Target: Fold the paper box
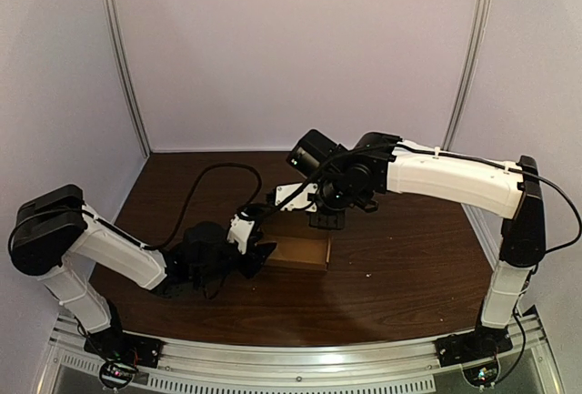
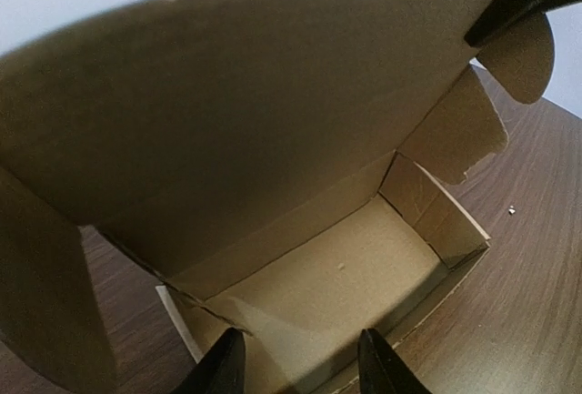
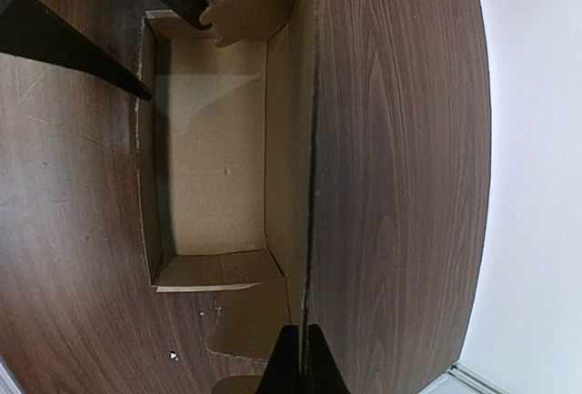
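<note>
The paper box (image 1: pixel 302 253) lies lengthwise left-right — mouth upward (lid upright).

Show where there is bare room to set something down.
The dark wooden table is bare right of the brown cardboard box, up to the right arm's base. Crowded left of it: left gripper, black cable.

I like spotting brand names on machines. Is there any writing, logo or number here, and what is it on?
None: no text can be read anywhere.
The paper box is plain brown card; the left arm, right arm and table show no legible marks.
</note>
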{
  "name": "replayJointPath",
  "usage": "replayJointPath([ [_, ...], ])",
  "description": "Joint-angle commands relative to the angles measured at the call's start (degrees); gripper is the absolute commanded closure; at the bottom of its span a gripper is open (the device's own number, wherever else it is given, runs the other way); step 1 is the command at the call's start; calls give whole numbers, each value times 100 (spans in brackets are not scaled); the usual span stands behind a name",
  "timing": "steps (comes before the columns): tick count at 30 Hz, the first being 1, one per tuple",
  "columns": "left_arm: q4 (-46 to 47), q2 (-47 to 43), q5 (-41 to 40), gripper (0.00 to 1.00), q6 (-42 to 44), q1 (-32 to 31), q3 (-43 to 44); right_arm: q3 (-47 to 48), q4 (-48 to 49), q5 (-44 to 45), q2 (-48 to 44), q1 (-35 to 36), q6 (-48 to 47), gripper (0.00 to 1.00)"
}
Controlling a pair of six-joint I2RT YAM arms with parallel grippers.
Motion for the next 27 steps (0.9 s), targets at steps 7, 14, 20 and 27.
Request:
replayJointPath([
  [7, 435, 139, 473, 56, -376, -27, -101, -217, -163, -335, -69, -23, 149, 100],
  [14, 295, -431, 338, 56, -702, -24, -783, -402, -222, -663, -60, -13, 268, 100],
  [20, -307, -1214, 204, 56, -664, -23, -1124, -372, -273, -774, 64, -12, 373, 100],
  [27, -223, -1667, -19, 58, -498, -154, -1378, -26, -378, -594, 121, -12, 489, 100],
])
